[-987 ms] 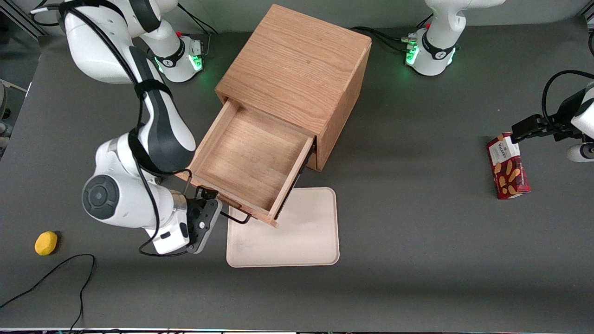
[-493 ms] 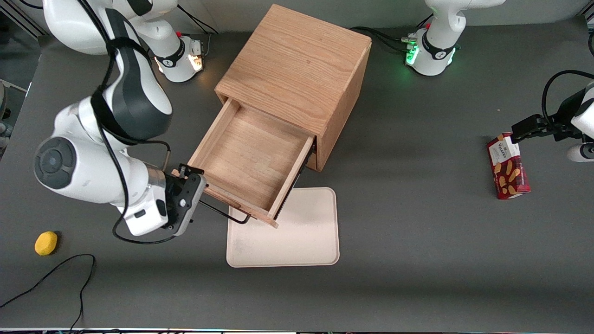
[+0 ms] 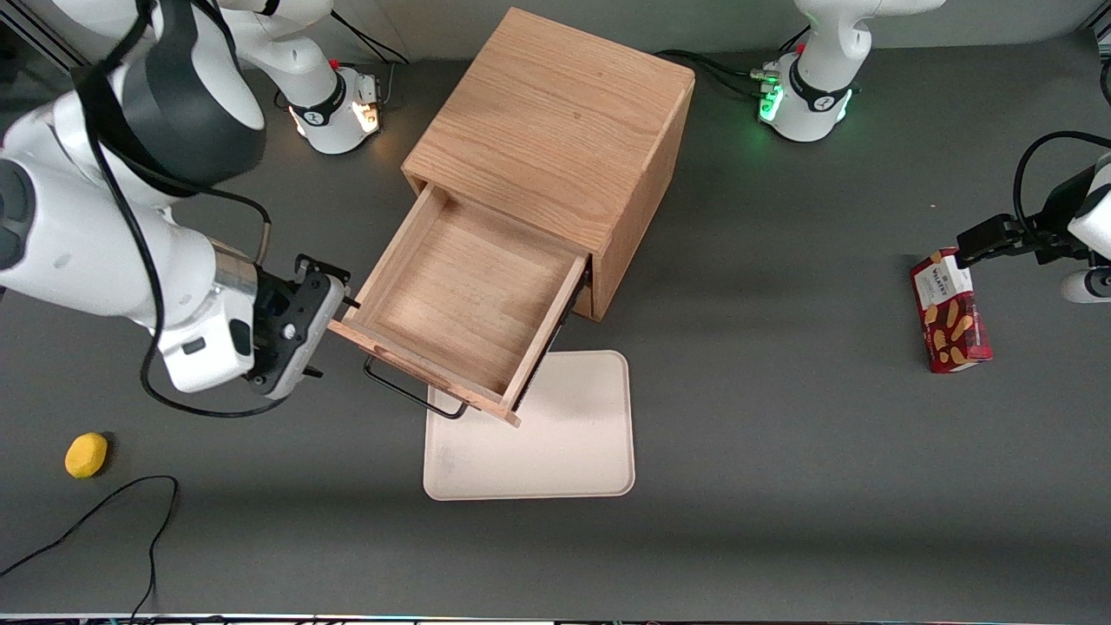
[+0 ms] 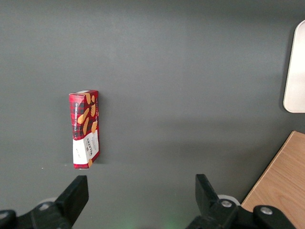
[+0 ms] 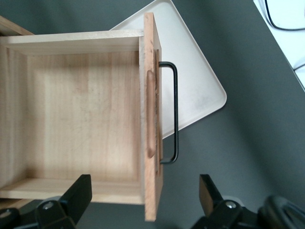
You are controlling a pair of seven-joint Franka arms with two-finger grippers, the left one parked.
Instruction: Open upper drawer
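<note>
The upper drawer (image 3: 469, 304) is pulled fully out. The gripper (image 3: 334, 299), fingers spread, is lifting away from its handle (image 3: 412, 395); nothing more's really needed.

The oak upper drawer (image 3: 469, 308) stands pulled out, black handle free.

Hand (image 3: 334, 304) now off the handle (image 3: 412, 395), higher, fingers apart.
</note>
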